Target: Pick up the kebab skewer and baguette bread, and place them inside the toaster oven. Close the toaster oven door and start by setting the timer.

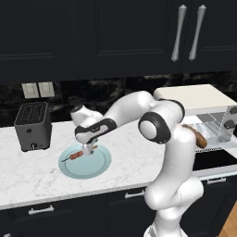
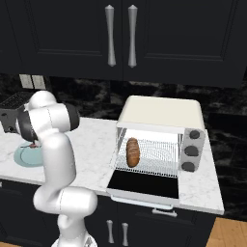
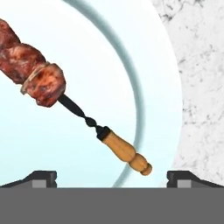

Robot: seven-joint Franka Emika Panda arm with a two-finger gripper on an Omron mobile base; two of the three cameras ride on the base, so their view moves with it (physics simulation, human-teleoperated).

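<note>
In the left base view the gripper hangs low over a pale blue plate at the lower left of the frame, its jaws spread wide apart and clamped on nothing. The kebab skewer lies on that plate right under the fingers, running from lower left to upper right. In the hand view the skewer crosses from the upper left toward the bottom centre — reddish-brown meat chunks, then a twisted dark shaft, then a turned wooden handle whose end lies over the plate's inner ring. The two dark finger tips stand at the bottom corners, well apart, with the handle between them and touching neither. White marble counter shows at the right edge. A dark slot toaster stands at the left of the left base view, behind the plate. In the right base view the toaster oven sits right of centre with its door folded down flat, and the baguette bread rests on the wire rack inside, toward its left side. Grey knobs line the oven's right front.
</note>
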